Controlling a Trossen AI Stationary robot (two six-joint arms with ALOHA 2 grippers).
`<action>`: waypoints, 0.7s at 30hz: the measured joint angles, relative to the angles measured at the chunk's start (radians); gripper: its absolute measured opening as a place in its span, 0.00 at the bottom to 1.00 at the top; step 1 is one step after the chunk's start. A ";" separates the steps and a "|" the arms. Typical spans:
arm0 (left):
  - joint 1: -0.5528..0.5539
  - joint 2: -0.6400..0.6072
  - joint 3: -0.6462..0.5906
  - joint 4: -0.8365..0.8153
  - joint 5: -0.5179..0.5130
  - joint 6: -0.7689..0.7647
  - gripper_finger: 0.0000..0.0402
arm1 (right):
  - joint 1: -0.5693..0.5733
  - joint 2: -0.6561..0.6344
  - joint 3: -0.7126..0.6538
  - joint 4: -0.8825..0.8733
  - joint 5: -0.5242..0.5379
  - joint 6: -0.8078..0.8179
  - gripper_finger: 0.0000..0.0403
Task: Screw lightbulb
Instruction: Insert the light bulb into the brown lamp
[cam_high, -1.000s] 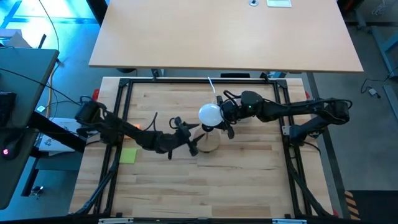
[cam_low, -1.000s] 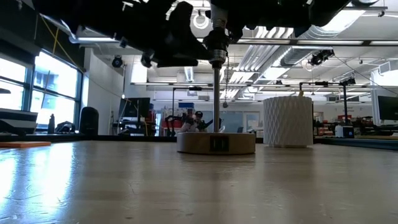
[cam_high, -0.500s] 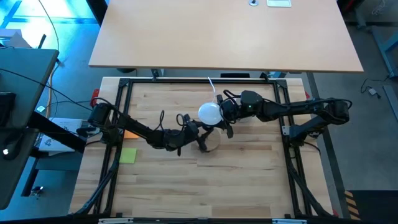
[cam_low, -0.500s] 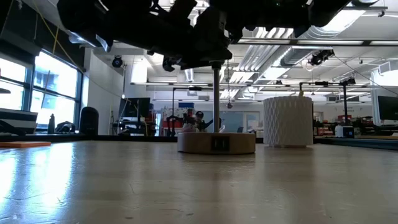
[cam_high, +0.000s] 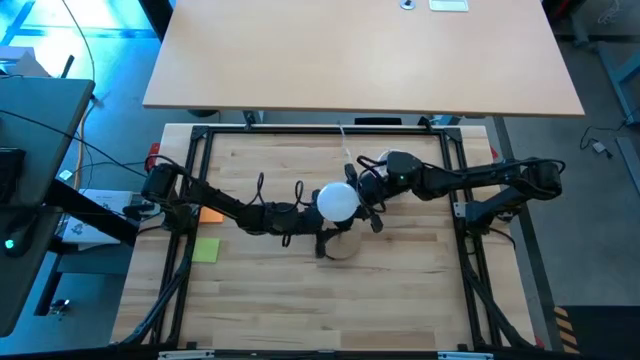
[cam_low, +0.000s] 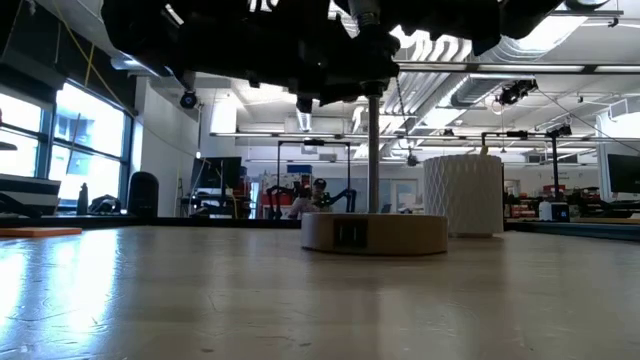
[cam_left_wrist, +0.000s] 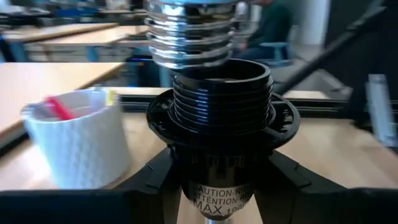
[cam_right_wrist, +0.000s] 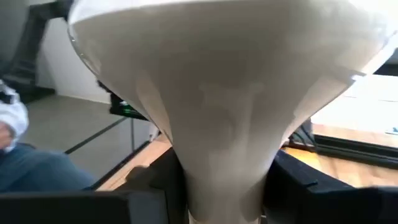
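The right gripper (cam_high: 362, 195) grips the lightbulb (cam_high: 337, 200) by its tapering neck, fingers (cam_right_wrist: 155, 180) pressed against the white glass on both sides, holding it above the middle of the table. The left gripper (cam_high: 322, 225) is clamped around the black threaded lamp socket (cam_left_wrist: 222, 106), steadying it on its stem above the round wooden base (cam_low: 374, 232). In the left wrist view the bulb's silvery screw cap (cam_left_wrist: 191, 34) sits right at the socket's mouth, apparently not yet threaded in, though the contact itself is hard to judge. Alignment looks unfinished; the lowering and turning remain. A white latticed cup (cam_left_wrist: 78, 146) stands nearby.
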 joint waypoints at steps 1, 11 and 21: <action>0.001 0.000 -0.006 0.005 0.017 -0.002 0.35 | 0.000 0.000 0.000 0.005 -0.019 -0.001 0.36; 0.000 -0.081 -0.119 0.037 0.077 -0.014 0.35 | 0.018 0.014 -0.086 0.309 -0.085 0.053 0.36; -0.001 -0.083 -0.124 0.040 0.132 -0.026 0.35 | 0.008 0.223 -0.058 0.638 -0.227 0.228 0.36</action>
